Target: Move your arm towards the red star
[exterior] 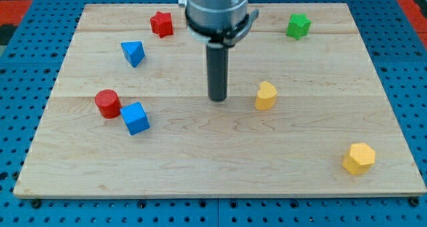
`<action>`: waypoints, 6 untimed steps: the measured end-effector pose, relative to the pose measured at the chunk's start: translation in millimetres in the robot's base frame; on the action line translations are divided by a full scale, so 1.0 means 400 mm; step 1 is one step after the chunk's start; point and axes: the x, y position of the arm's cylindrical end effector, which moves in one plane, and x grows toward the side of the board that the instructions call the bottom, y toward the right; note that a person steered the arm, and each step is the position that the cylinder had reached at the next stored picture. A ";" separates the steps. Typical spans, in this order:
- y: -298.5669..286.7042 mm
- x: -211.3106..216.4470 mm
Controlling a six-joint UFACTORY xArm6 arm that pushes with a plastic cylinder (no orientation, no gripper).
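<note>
tip [217, 99] of the dark rod is seen near the centre of the wooden board [220, 167], touching no block; nothing is grasped. red star block [161, 24] is located far and to the left, well apart from the tip. yellow block [265, 95] is noted just right of the tip; red cylinder [107, 103] and blue cube [135, 117] lie left.

Bare board lies between my tip [218, 99] and the red star [161, 24].
</note>
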 end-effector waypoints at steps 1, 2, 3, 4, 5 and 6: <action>0.196 -0.045; 0.243 0.019; 0.226 0.091; 0.222 0.072; 0.093 -0.019; -0.092 -0.132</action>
